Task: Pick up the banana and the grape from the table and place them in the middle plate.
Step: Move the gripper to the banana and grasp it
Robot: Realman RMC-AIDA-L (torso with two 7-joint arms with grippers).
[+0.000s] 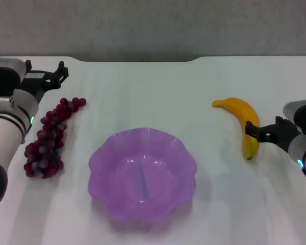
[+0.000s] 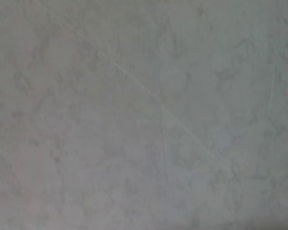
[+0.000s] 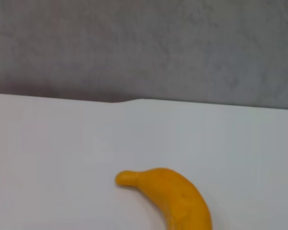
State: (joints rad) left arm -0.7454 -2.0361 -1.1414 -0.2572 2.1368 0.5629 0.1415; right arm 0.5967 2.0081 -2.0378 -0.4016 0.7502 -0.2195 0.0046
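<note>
Head view: middle plate (image 1: 142, 175) centred on tabletop (image 1: 158, 92), nothing inside. Grape (image 1: 50, 138) left of plate. Banana (image 1: 243, 122) right of plate. Left hand (image 1: 55, 75) open, holding nothing, beyond grape. Right hand (image 1: 255, 131) open, fingers raised near banana.
Left wrist view: mottled grey surface only.
Right wrist view: banana (image 3: 173, 196) on tabletop (image 3: 86, 143).

The right gripper (image 1: 256, 131) covers part of the banana (image 1: 243, 116) beyond the middle plate (image 1: 183, 153), and its arm is cut off at the head view's edge; whether its fingers touch the fruit cannot be told. In the right wrist view the banana (image 3: 173, 194) runs out of the picture, so its far end is unseen. The left gripper (image 1: 57, 74), beside the grape (image 1: 48, 139) on the plate's other side, is open and empty, and its wrist view shows only a mottled grey surface.
</note>
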